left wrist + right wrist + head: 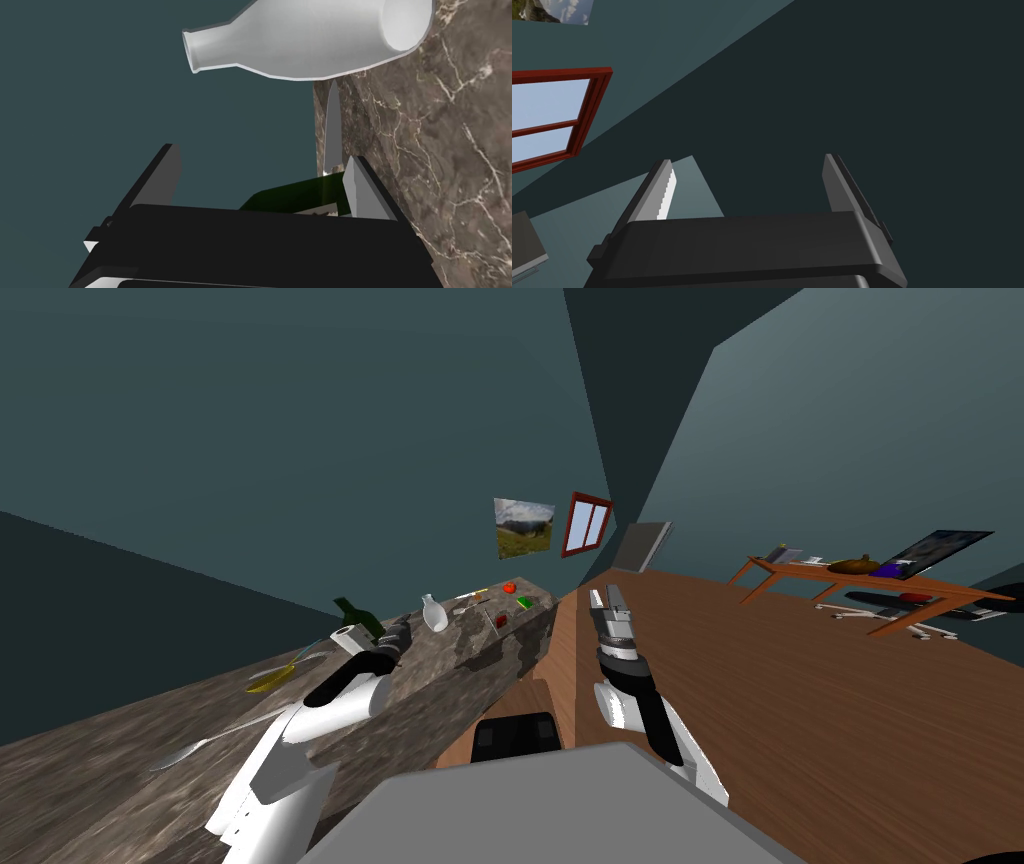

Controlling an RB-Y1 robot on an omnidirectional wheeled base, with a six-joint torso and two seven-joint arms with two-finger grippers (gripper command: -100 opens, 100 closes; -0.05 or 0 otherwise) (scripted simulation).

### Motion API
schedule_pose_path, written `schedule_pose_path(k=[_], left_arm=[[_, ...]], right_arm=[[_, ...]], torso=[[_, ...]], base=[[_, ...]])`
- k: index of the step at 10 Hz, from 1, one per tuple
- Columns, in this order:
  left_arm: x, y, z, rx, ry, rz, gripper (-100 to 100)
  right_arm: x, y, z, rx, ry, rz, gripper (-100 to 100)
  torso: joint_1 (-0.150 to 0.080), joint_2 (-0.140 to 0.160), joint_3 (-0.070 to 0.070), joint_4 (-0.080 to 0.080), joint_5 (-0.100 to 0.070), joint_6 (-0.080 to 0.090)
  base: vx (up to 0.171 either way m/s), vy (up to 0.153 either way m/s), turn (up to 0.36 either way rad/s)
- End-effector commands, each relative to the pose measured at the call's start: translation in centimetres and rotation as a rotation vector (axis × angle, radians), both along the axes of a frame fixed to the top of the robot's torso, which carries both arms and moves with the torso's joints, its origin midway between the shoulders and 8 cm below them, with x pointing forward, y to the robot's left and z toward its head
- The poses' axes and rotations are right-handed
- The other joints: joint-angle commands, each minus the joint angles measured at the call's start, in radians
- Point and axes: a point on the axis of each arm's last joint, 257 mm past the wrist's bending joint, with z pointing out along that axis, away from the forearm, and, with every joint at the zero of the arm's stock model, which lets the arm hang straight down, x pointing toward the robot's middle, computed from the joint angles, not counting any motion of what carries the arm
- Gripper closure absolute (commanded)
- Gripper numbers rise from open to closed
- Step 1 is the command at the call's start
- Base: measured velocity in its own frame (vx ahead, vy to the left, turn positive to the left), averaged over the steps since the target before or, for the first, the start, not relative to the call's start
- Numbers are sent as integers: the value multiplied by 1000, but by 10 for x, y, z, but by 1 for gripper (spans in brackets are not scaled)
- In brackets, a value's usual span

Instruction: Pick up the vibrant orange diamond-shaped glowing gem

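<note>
My left claw was spread wide on nothing. A dark green bottle lay close behind its blades, a silver knife blade beyond that, and a plain white narrow-necked vase farther on.

The small orange diamond-shaped gem sat near the far end of the brown veined marble counter, well apart from both claws. In the head view, a small green block lay just beside it at three o'clock, with a small red block between four and five. The vase stood at eight o'clock from the gem, and my left claw was farther out on that same line.

My right claw was at about three o'clock from the gem, off the counter over the brown wooden floor. Its blades were likewise wide and empty.
</note>
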Motion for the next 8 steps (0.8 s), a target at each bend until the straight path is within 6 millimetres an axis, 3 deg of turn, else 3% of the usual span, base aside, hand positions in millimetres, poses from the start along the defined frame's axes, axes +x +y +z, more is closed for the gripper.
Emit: schedule_pose_path(k=[1, 8], left_arm=[[-2, 3, -11, -23, 41, 11, -100], [-11, 10, -41, -102, 164, 46, -100]], right_arm=[[0, 0, 0, 0, 0, 0, 0], [0, 0, 0, 0, 0, 0, 0]], torso=[[0, 0, 0, 0, 0, 0], [-1, -1, -1, 0, 0, 0]], base=[[42, -60, -18], [35, -50, -17]])
